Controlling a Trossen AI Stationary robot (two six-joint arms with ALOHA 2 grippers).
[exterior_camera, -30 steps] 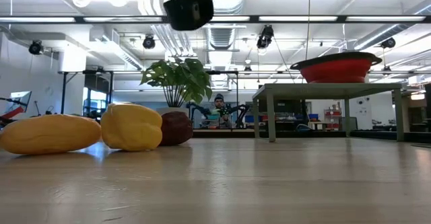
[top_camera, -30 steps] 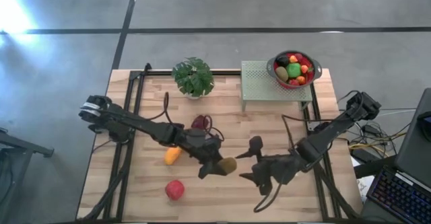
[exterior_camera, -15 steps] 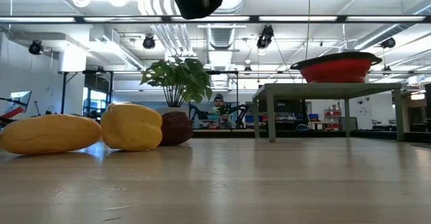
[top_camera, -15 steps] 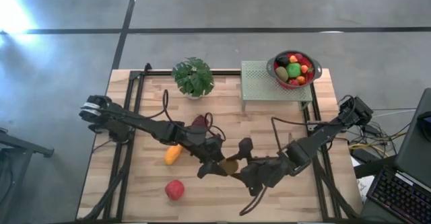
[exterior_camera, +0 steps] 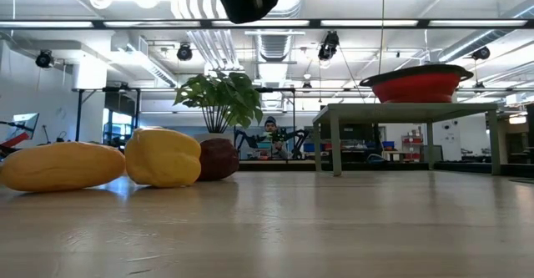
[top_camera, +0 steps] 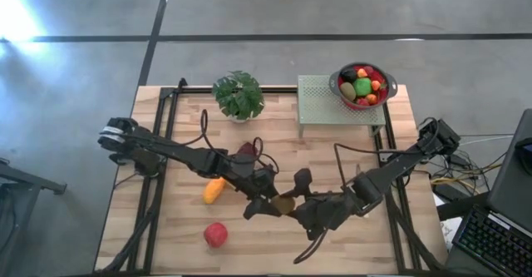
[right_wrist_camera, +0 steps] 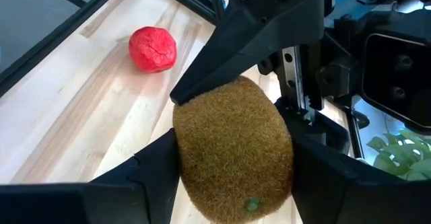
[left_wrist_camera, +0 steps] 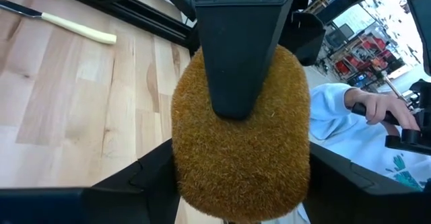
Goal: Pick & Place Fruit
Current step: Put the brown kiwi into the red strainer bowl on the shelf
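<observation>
A brown fuzzy kiwi [top_camera: 284, 204] hangs above the middle of the table, between my two grippers. My left gripper [top_camera: 273, 202] comes at it from the table's left and my right gripper [top_camera: 296, 205] from the right; both are shut on it. On the table lie a red fruit [top_camera: 215, 234], an orange one [top_camera: 213, 192] and a maroon one [top_camera: 247, 151]. At table height the low view shows two yellow fruits [exterior_camera: 62, 165] [exterior_camera: 163, 157] beside the maroon one [exterior_camera: 219, 159]. More fruit fills a red bowl [top_camera: 384, 84]. My left gripper pinches the kiwi's two opposite sides [left_wrist_camera: 180, 158] between its fingers [left_wrist_camera: 145, 183], reaching almost level from the table's left. The kiwi is lifted clear of the table. My right gripper has the same kiwi's sides [right_wrist_camera: 183, 150] between its fingers [right_wrist_camera: 145, 180], slanting down from the table's right. One finger of the left gripper [right_wrist_camera: 269, 35] lies over the kiwi's far end.
The red bowl stands on a green stand [top_camera: 320, 102] at the far right, a potted plant [top_camera: 238, 95] at the far middle. A knife with a pale handle [left_wrist_camera: 67, 25] lies on the wood. A person's hand and pale sleeve [left_wrist_camera: 377, 109] show beyond the table.
My right gripper has moved toward the table's left, up to the kiwi, and its fingers now stand against the kiwi's sides. The kiwi stays lifted where it was in my left gripper.
</observation>
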